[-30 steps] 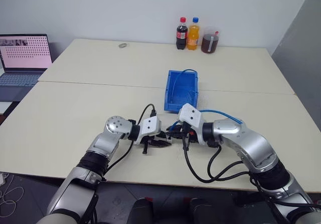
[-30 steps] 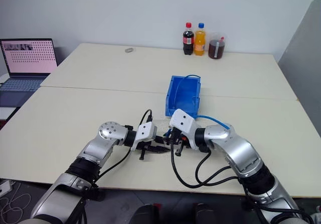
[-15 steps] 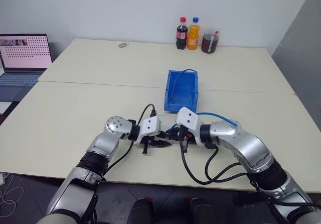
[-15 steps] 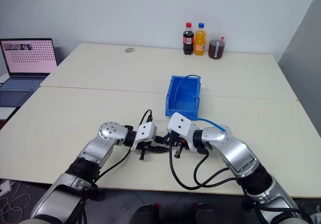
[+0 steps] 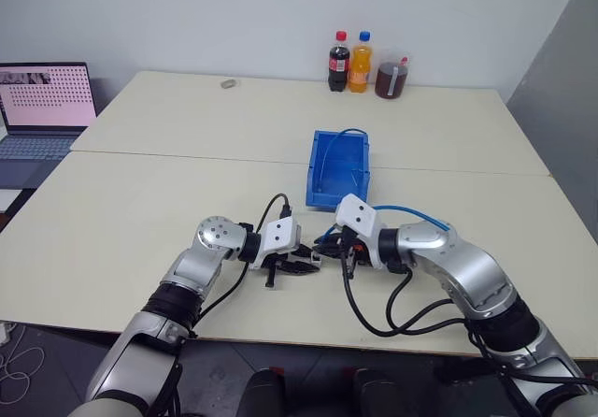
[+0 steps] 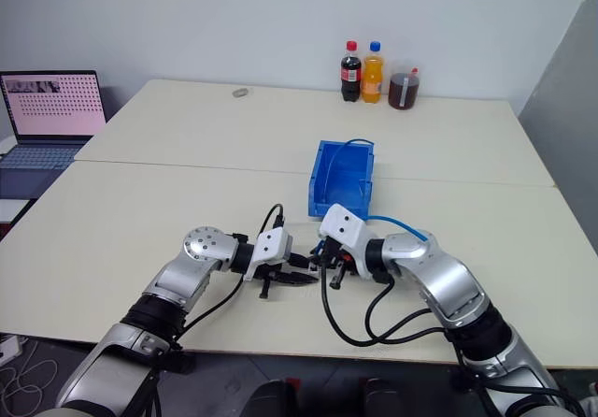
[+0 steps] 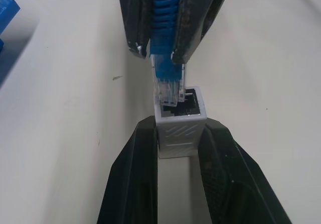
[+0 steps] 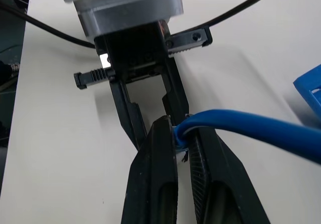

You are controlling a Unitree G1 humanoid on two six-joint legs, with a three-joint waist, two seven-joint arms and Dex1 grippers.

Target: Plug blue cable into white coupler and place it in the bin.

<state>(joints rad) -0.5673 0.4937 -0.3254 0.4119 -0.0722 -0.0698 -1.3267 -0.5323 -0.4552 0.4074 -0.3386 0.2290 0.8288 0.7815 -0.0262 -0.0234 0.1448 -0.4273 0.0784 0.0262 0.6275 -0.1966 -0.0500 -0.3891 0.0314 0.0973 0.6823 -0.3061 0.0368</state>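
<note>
Our left gripper clamps the one white coupler. Just beyond it, our right gripper pinches the one blue cable, whose plug sits skewed at the socket's edge; pushing now, we judge it could jam or twist the coupler loose. Beyond both claws, the one bin holds a second blue cable; farthest stand three bottles.

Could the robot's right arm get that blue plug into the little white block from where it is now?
Probably yes. The right end effector holds the blue cable with its plug right at the open socket of the white coupler, which the left end effector grips. Nothing sits between them, though the plug looks slightly off-centre.
</note>
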